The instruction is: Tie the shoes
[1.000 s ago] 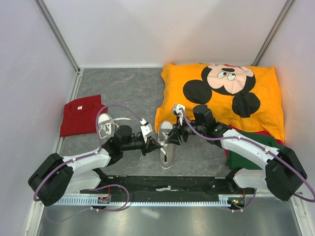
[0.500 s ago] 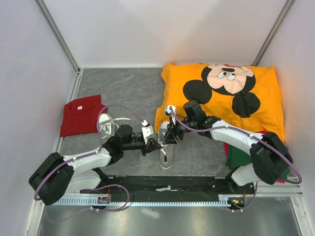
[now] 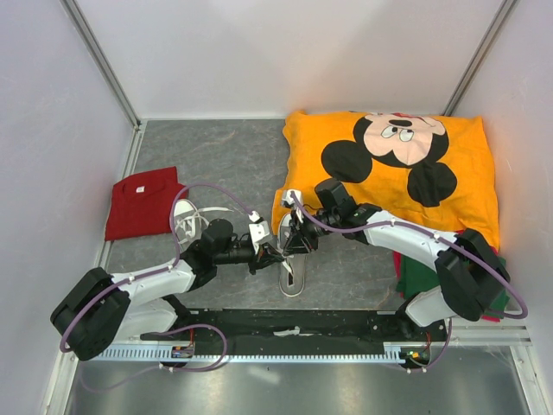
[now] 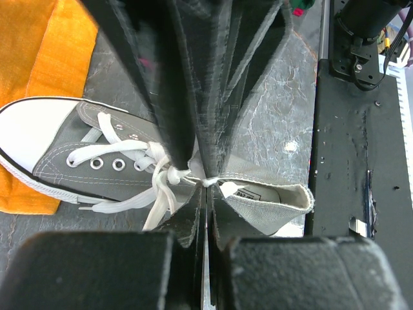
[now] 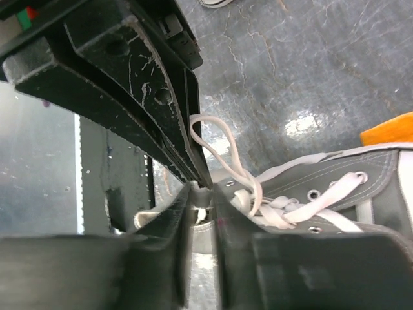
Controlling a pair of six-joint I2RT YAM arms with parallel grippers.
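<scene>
- One shoe (image 3: 292, 275) lies on the table (image 3: 233, 156) right in front of the two arms. Its white toe points to 12 o'clock and reaches the edge of the orange pillow (image 3: 389, 173).
- The other shoe (image 3: 183, 220) sits at 9 o'clock from it, next to a red shirt (image 3: 143, 203). Nothing is touching it, and its laces look loose.
- The left fingers (image 4: 200, 203) come in from 9 o'clock. They are squeezed almost together and pinch the white laces (image 4: 122, 147) at the little knot over the shoe's opening.
- The right fingers (image 5: 199, 195) come in from about 2 o'clock. They are narrow too and are closing on the laces at nearly the same spot. The tips of both arms almost touch.
- A loop of lace (image 5: 219, 139) sticks up just beside the right fingers.
- I think the right fingers are closing on the lace so that the left fingers can open and let go.
- The shoe is small and light, so it could slide if the lace is pulled. The thin laces could also slip out of the fingers.
</scene>
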